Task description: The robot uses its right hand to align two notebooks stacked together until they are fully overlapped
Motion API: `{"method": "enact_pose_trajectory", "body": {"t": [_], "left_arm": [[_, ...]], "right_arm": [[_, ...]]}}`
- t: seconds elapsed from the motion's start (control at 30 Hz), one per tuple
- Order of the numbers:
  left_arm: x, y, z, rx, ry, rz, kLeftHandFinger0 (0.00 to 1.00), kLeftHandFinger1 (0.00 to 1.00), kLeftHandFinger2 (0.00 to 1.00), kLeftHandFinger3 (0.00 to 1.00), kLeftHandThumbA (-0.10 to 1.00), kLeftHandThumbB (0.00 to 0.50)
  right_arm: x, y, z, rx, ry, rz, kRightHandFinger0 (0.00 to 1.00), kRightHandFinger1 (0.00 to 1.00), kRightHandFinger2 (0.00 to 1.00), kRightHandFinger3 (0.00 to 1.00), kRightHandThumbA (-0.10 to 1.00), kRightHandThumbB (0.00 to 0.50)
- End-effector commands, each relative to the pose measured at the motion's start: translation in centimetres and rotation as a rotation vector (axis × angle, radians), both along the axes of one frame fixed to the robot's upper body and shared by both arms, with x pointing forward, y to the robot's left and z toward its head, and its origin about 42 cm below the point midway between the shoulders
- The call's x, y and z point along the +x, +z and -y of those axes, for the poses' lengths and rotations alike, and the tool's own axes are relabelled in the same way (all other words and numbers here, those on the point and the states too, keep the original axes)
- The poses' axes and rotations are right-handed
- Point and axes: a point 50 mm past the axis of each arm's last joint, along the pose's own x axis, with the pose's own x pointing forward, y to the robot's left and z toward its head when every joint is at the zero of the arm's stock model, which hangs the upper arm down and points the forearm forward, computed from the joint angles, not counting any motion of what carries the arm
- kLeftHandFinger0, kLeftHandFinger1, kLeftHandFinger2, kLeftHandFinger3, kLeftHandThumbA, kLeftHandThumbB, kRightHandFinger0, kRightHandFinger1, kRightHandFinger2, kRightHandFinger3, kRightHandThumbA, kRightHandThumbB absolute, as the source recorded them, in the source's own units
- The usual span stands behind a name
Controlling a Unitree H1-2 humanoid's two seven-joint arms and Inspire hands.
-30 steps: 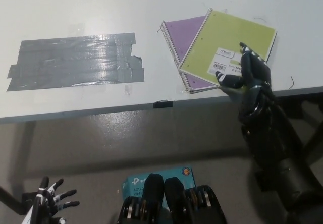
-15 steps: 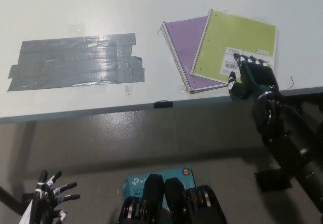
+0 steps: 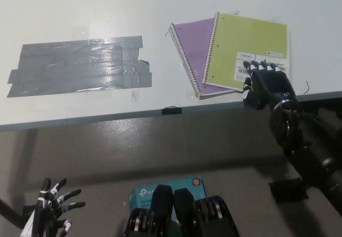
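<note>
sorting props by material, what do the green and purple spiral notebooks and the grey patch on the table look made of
Green spiral notebook: matte card cover with a printed white label, wire coil along its left edge. Purple spiral notebook: likely the same, matte card with a wire binding. Grey patch: overlapping strips of glossy, wrinkled tape, probably duct tape, catching glare on the white table.

A white table [image 3: 160, 13] fills the upper part of the view, evenly lit, its near edge slanting across the middle. A wide patch of grey tape [image 3: 80, 65] lies on the tabletop, with a small dark clip [image 3: 171, 110] at the table's near edge. Below the table lies a dull grey-brown floor [image 3: 107, 151].
</note>
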Motion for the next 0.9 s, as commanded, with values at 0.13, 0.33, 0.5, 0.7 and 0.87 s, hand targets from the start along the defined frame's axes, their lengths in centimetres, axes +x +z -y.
{"method": "enact_pose_trajectory", "body": {"t": [0.13, 0.33, 0.5, 0.7, 0.87], "left_arm": [[0.4, 0.8, -0.1, -0.004, -0.005, 0.055, 0.58, 0.68, 0.82, 1.0, 1.0, 0.5], [0.4, 0.8, -0.1, -0.004, -0.005, 0.059, 0.59, 0.68, 0.8, 1.0, 1.0, 0.5], [0.2, 0.7, 0.1, 0.0, -0.017, 0.053, 0.57, 0.67, 0.81, 1.0, 1.0, 0.5], [0.6, 1.1, -0.1, 0.008, -0.024, 0.058, 0.57, 0.68, 0.83, 1.0, 1.0, 0.5], [0.8, 1.1, 0.0, 0.005, -0.035, 0.069, 0.6, 0.68, 0.82, 1.0, 1.0, 0.5]], "right_arm": [[-1.4, -3.1, -1.0, -0.089, 0.141, -0.134, 1.0, 1.0, 1.0, 1.0, 1.0, 0.389], [-1.4, -3.1, -0.9, -0.162, 0.194, -0.136, 1.0, 1.0, 1.0, 1.0, 1.0, 0.389], [-1.0, -2.7, 1.4, -0.241, 0.196, -0.131, 1.0, 1.0, 1.0, 1.0, 1.0, 0.411], [0.1, -1.0, 3.7, -0.286, 0.207, -0.087, 1.0, 1.0, 1.0, 1.0, 1.0, 0.393], [0.5, -0.1, 4.4, -0.356, 0.241, -0.076, 1.0, 1.0, 1.0, 1.0, 1.0, 0.392]]}}
